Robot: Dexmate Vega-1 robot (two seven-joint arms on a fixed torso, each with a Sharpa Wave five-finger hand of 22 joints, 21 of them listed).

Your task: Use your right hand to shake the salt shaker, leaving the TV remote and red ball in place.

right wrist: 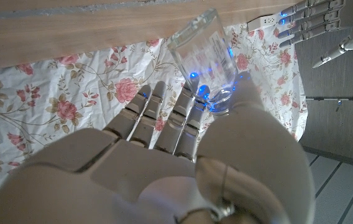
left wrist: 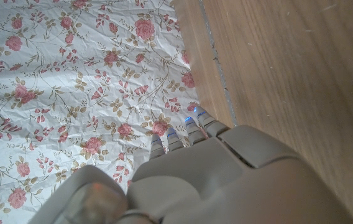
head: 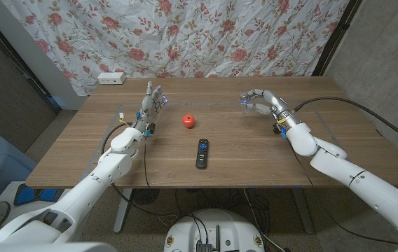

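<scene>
The salt shaker [head: 246, 107] is clear glass and is above the table, just right of the middle, where my right hand [head: 261, 101] grips it. In the right wrist view the shaker [right wrist: 202, 59] is pinched between the thumb and fingers of my right hand [right wrist: 164, 162]; it does not touch the wood. The red ball [head: 188, 120] lies mid-table. The black TV remote [head: 202, 152] lies just nearer than the ball. My left hand [head: 150, 106] stands at the far left with its fingers up and apart, holding nothing; its palm [left wrist: 226, 180] faces the left wrist camera.
A white power strip [head: 111, 78] lies at the table's back left corner. A floral curtain [head: 185, 35] hangs behind the wooden table [head: 255, 161]. A black cable [head: 367, 112] runs past the right edge. My left hand's fingers [right wrist: 307, 15] appear in the right wrist view.
</scene>
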